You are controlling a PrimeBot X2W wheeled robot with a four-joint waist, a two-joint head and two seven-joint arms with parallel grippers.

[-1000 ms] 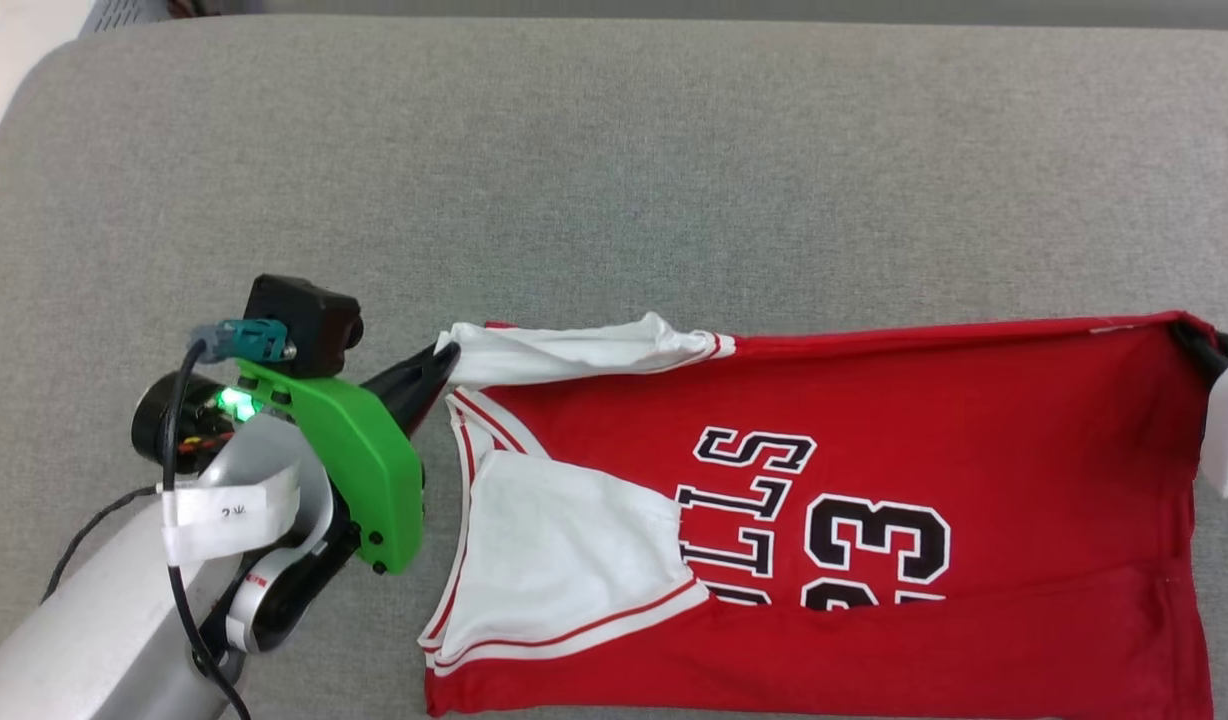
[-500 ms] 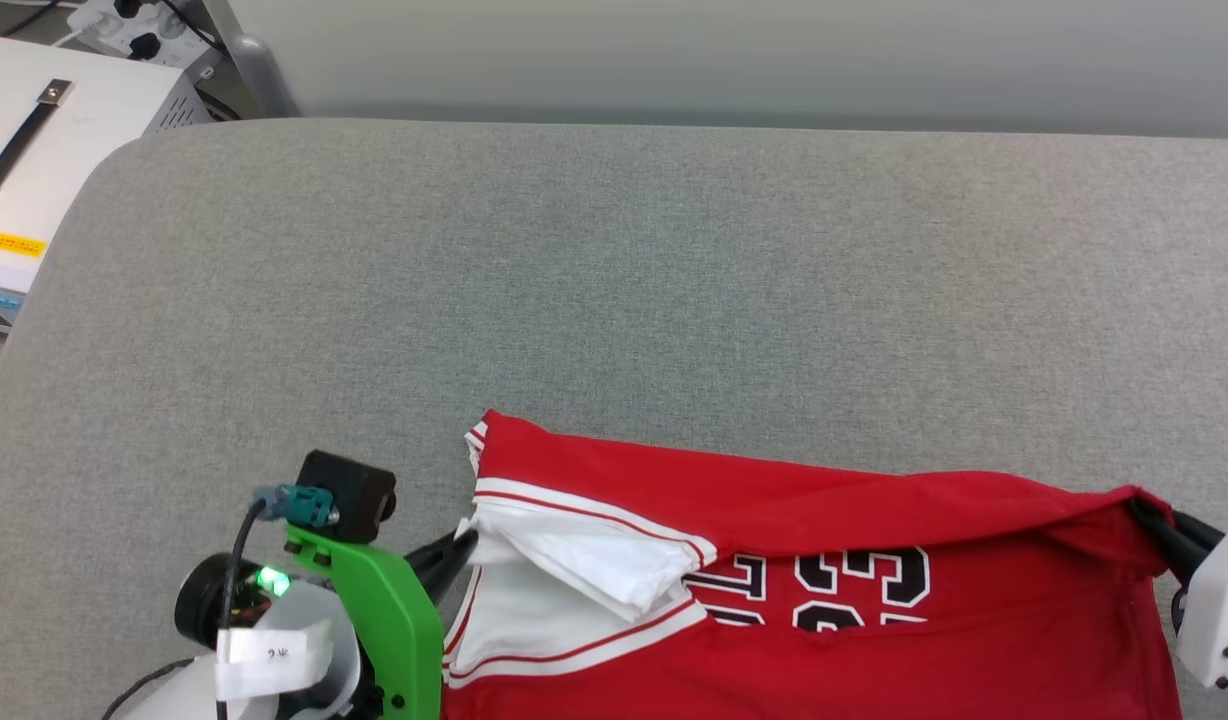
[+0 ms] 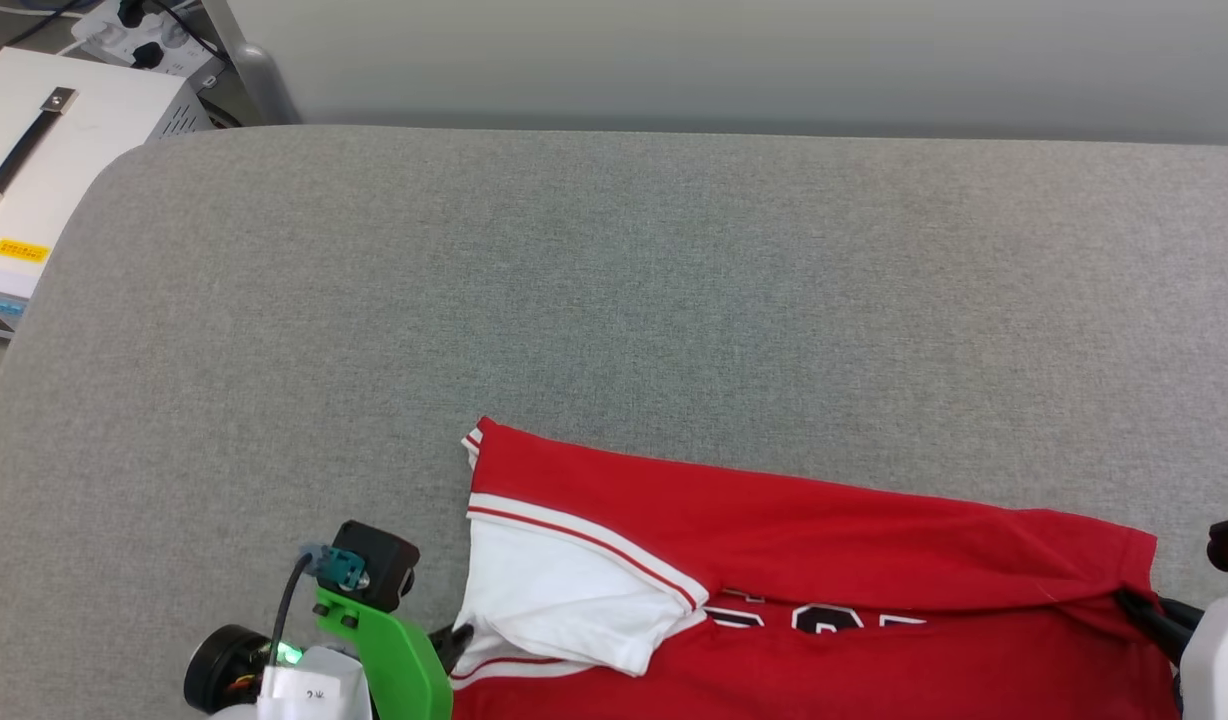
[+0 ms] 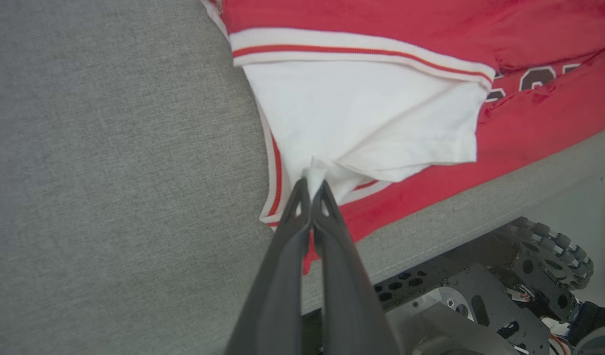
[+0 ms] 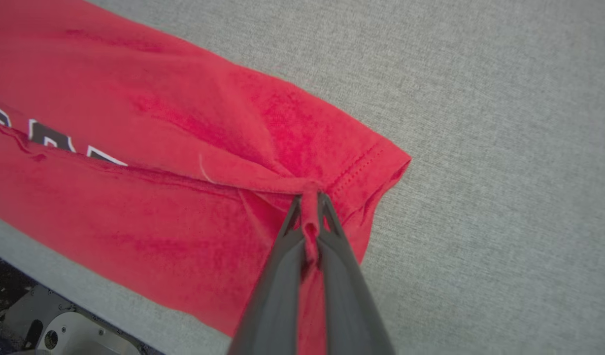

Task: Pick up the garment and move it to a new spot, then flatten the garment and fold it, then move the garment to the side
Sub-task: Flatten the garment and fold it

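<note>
While my left gripper (image 4: 312,186) is clamped on the white sleeve (image 4: 361,108) and my right gripper (image 5: 310,198) on the red hem (image 5: 361,167), the garment (image 3: 774,510) lies part-folded at the lower edge of the head view, on the grey padded surface (image 3: 614,280). Risk: uneven release or snagged cloth could drag the fold askew or over the near edge.
</note>
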